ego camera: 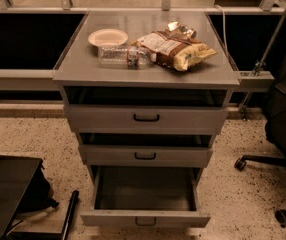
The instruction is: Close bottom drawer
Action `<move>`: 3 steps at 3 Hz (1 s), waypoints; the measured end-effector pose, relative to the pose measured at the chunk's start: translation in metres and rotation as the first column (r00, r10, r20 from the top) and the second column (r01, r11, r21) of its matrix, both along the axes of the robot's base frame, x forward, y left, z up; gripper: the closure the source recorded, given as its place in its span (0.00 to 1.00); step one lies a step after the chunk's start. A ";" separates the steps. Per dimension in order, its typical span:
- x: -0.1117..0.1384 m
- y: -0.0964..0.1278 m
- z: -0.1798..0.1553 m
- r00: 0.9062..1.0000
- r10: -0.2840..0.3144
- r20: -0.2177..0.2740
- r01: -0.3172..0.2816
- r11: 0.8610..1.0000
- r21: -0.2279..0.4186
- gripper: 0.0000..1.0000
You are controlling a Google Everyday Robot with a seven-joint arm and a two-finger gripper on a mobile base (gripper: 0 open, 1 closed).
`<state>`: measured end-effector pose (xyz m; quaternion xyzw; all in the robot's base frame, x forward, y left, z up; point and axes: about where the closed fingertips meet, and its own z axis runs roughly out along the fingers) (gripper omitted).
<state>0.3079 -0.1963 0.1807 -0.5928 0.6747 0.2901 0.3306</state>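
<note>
The grey metal cabinet (73, 71) stands in the middle of the camera view. Its bottom drawer (145, 219) is pulled far out, and its inside shows bare. The shallow grey front with a small black handle (145, 222) sits near the lower edge of the view. The middle drawer (145, 155) and the top drawer (145, 118) each stand slightly out, with a dark gap above them. The gripper is not in view.
On the cabinet top lie a paper bowl (108, 36), a plastic bottle (125, 55) and chip bags (175, 46). A black office chair (283, 134) stands at the right. A black case (8, 194) and a black rod (69, 214) lie on the speckled floor at the left.
</note>
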 end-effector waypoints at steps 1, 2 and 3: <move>0.006 -0.004 -0.020 1.000 0.005 -0.028 -0.004 1.000 0.028 0.00; 0.005 0.007 -0.057 0.995 0.049 -0.090 -0.038 0.992 0.117 0.00; 0.036 -0.003 -0.080 0.996 0.041 -0.079 -0.030 0.991 0.132 0.00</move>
